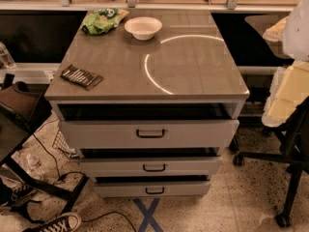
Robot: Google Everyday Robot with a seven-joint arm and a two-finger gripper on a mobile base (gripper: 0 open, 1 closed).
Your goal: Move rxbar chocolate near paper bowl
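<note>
Over the grey surface [193,66] of the drawer cabinet, no tool was to be seen. It was at the right edge of the view, and whether it was apart or together could not be told. A pale bulky shape [298,28] was cut off by the right edge; it belonged to the arm.

The rxbar chocolate [81,77] was pictured at the front left corner of the surface, lying flat and skewed to the edges, close to the left rim. It was shown as a small dark rectangular wrapper crossed by rows of white lettering. It was judged to be light and fairly stiff, with a slick film wrapper that could slide under a glancing touch. As it lay so low, a hold from above across its short width, near the middle, was judged the soundest.

The paper bowl [143,27] was seen well apart from the bar, at the back of the surface, upright, white and shallow with a flared rim. A green snack bag [102,21] was lying just beside the bowl, on its left. A bright arc of reflected light [154,76] was caught on the surface between front and back. Three drawers [149,133] were seen below.
</note>
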